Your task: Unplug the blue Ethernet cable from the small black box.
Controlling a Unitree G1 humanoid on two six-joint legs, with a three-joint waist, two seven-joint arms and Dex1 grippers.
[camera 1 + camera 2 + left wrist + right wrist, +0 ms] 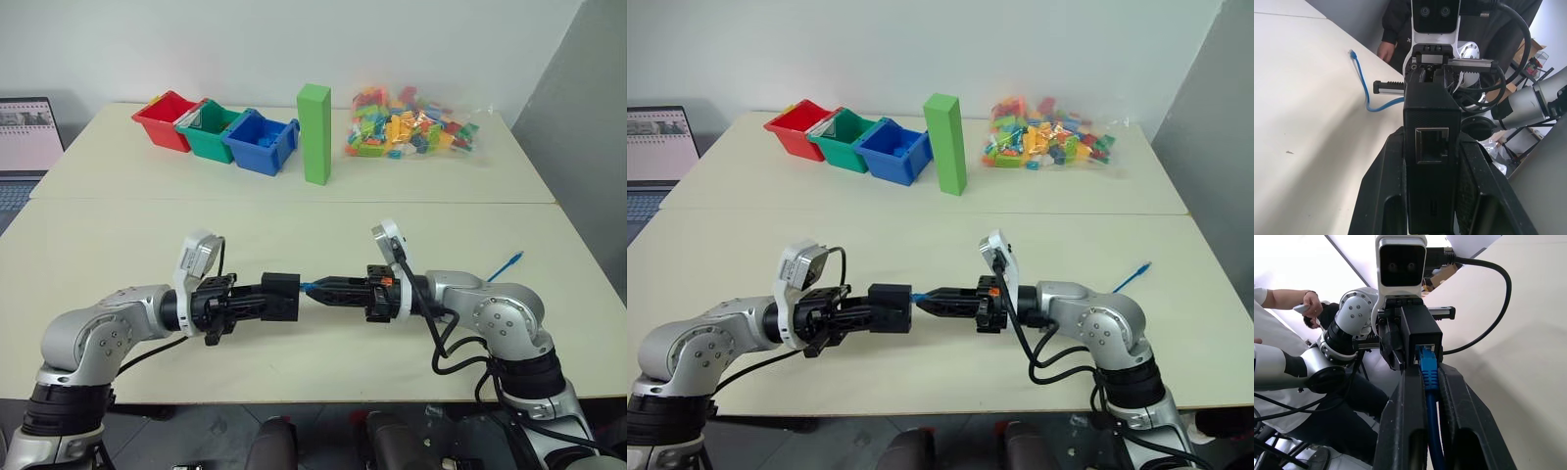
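Both arms hang level above the near part of the pale bench (294, 211), grippers pointing at each other. The left gripper (257, 302) is clamped on the small matte black box (280, 295), its two black fingers pressed against the box's sides; the left wrist view shows an open port on the box (1431, 145), facing back toward the camera. The right gripper (320, 290) is closed on the thin bright blue Ethernet cable (1429, 401), right behind its plug. In the right wrist view that plug sits seated in the box's side port, so the cable is not yet out. From there the cord runs back under the right arm, and its free end (507, 264) lies on the bench near the right edge.

Now the containers, lined up toward the far left corner: a red plastic bin (165, 119), a green plastic bin (208, 131) and a blue plastic bin (261, 143), touching side by side. The blue one holds small blue pieces; what is in the red and green bins I cannot make out. Just beside the blue bin stands a tall green block (314, 133), upright. Further right, along the far edge, lies a clear plastic bag of mixed coloured bricks (409, 123). An open laptop (27, 137) sits off the bench's left edge.

A person's hand (1311, 304) shows behind the arms in the right wrist view.
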